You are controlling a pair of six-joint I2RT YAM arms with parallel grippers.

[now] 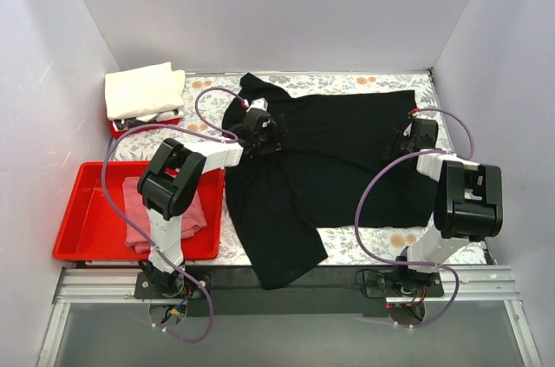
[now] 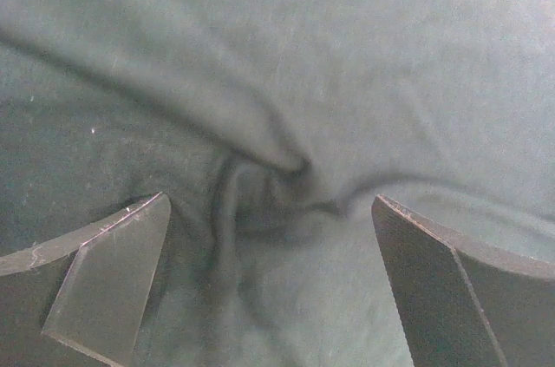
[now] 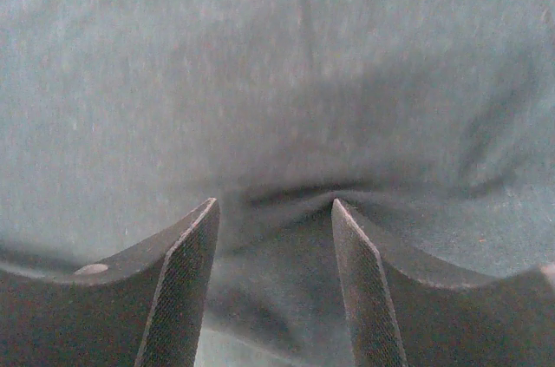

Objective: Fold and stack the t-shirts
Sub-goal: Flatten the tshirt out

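The black t-shirt (image 1: 334,154) lies spread and wrinkled across the middle of the table, its lower left part hanging over the front edge. My left gripper (image 1: 260,130) is down on its upper left part. In the left wrist view that gripper (image 2: 269,202) is open wide, with a bunched fold of black cloth (image 2: 269,167) between the jaws. My right gripper (image 1: 411,137) is at the shirt's right edge. In the right wrist view it (image 3: 273,204) is open narrower, pressed on puckered black cloth (image 3: 277,107). The pink t-shirt (image 1: 130,202) lies in a red tray (image 1: 87,202). The cream-white t-shirt (image 1: 141,89) sits folded at the back left.
The cream shirt rests on a small red tray (image 1: 117,128). White walls close the table in on three sides. Purple cables loop over both arms. The floral tabletop (image 1: 381,237) shows at the front right, and a metal rail runs along the near edge.
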